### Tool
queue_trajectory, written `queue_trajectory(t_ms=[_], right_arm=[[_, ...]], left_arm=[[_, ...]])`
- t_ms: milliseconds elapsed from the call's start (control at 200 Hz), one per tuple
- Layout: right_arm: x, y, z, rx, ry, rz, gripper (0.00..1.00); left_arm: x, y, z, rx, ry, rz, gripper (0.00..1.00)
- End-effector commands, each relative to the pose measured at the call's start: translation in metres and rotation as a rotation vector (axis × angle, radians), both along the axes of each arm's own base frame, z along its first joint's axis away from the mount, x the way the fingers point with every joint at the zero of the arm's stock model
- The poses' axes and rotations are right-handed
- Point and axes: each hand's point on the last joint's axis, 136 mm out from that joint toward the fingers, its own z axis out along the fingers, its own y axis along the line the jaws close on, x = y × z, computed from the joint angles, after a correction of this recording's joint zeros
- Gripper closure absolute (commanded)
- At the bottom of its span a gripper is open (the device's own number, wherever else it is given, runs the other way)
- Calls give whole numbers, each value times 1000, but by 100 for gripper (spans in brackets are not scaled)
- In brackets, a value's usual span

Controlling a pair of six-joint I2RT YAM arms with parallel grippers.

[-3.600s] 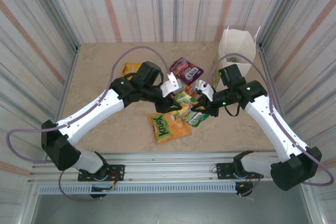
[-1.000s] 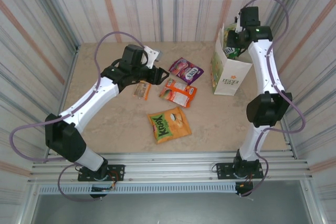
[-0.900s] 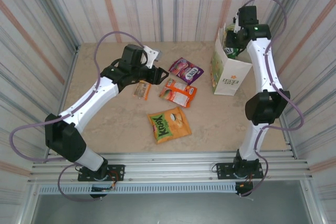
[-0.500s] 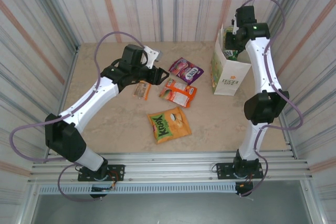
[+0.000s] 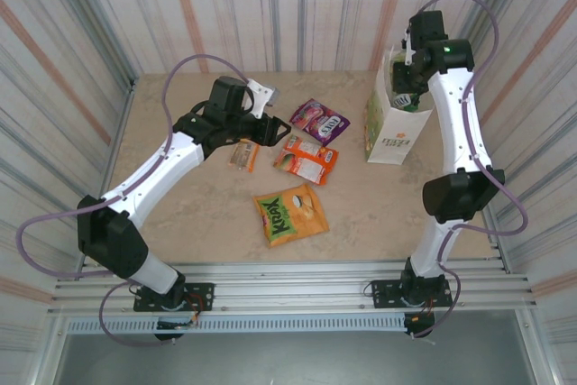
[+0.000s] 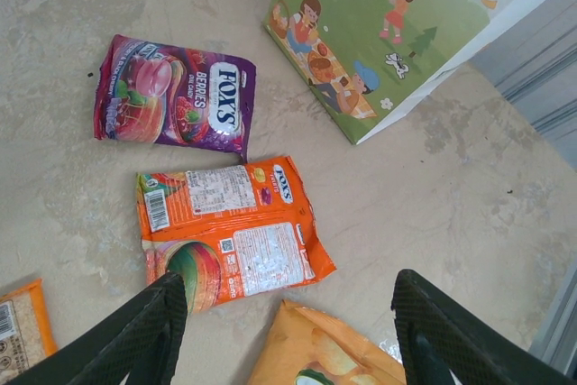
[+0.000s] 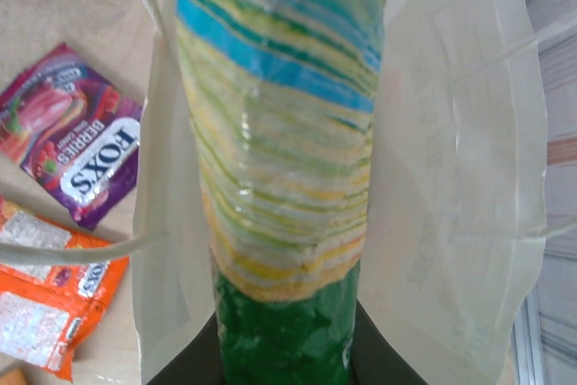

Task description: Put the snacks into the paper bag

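Snacks go in one at a time. The right claw [image 7: 284, 362], clenched on a glossy green-and-yellow striped packet [image 7: 279, 178], has climbed from the pile and now hangs it in the mouth of the white upright paper bag [image 5: 399, 140], so letting go should drop it inside. A white cord handle [image 7: 81, 252] droops beside the opening. The left claw [image 6: 288, 335] waits, spread and empty, above the worktop [image 5: 379, 214]. There a purple packet [image 5: 320, 120], an orange-red packet [image 5: 307, 160], an orange-green "Krax" packet [image 5: 291, 214] and a small brown-orange bar [image 5: 242, 154] remain.
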Motion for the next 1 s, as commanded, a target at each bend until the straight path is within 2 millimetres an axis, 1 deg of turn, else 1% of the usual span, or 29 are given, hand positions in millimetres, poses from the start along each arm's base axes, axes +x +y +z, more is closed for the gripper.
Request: queue_trajectory(t_ms=[0,256,341,491,646,751,887,927,992], right_arm=[[0,-3,0,1,23,2,89],[21,7,-21,95,53,6,86],[27,9,-26,137,57,-7,84],[32,14,-21,187,31,-8,72],[28,15,-5,231,-5,-9,61],[19,14,12,241,-39,-7,60],[-2,17,42,236,-96,8,59],[-11,22,49,232,-106,24,59],[-26,32,54,212,-110,55,58]], left_arm=[[4,-1,8,-14,-7,-11,36],[4,0,7,-11,-2,-6,37],[4,0,8,-11,-2,-4,37],[4,1,8,-7,-6,0,37],[0,3,8,-13,11,7,37],[-8,4,9,-29,41,7,37],[-25,3,4,-67,145,4,37],[-31,3,1,-88,189,6,37],[-43,1,-5,-125,266,5,37]])
